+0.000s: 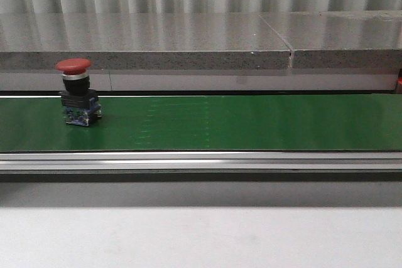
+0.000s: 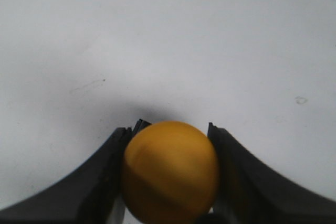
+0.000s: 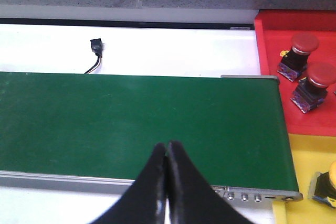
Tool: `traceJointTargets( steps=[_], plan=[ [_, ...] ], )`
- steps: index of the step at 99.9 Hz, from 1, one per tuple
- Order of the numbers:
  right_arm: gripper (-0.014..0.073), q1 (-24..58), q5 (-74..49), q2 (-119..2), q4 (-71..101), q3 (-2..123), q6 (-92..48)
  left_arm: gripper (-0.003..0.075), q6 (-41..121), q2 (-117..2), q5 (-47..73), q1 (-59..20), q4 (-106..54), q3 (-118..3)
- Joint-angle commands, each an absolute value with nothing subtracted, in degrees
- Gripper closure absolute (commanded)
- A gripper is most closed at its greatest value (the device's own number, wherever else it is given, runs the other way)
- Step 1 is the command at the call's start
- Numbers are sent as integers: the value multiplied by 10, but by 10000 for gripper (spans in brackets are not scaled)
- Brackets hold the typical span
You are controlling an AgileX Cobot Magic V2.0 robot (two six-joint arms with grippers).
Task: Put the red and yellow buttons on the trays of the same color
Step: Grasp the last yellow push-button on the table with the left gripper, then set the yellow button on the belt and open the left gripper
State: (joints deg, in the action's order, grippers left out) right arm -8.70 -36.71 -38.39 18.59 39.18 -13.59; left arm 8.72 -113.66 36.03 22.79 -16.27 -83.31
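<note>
A red button [image 1: 75,66] on a black and blue base stands on the green conveyor belt [image 1: 239,122] at the left of the front view. My left gripper [image 2: 170,129] is shut on a yellow button [image 2: 169,170], held over a white surface. My right gripper [image 3: 168,144] is shut and empty, above the near edge of the belt [image 3: 131,119]. A red tray [image 3: 273,66] beyond the belt's end holds two red buttons [image 3: 304,43] [image 3: 319,76]. A yellow tray [image 3: 304,182] beside it holds a yellow button [image 3: 329,182], partly cut off by the frame edge.
A grey stone ledge [image 1: 188,42] runs behind the belt. An aluminium rail [image 1: 201,161] fronts the belt. A small black connector with a wire [image 3: 95,45] lies on the white surface behind the belt.
</note>
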Motion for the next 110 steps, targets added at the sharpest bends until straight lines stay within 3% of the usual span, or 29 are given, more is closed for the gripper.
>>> traceJointTargets(
  steps=[1, 27, 61, 110],
  plan=[
    [660, -86, -335, -382, 190, 406, -140, 740, 82, -1056, 354, 229, -182, -851],
    [660, -86, -335, -382, 190, 406, -140, 740, 69, -925, 414, 224, -182, -827],
    [660, -86, -335, -382, 190, 406, -140, 740, 69, -773, 395, 164, -182, -672],
    [660, -86, -335, -382, 190, 406, -140, 740, 69, -768, 324, 108, -182, -594]
  ],
)
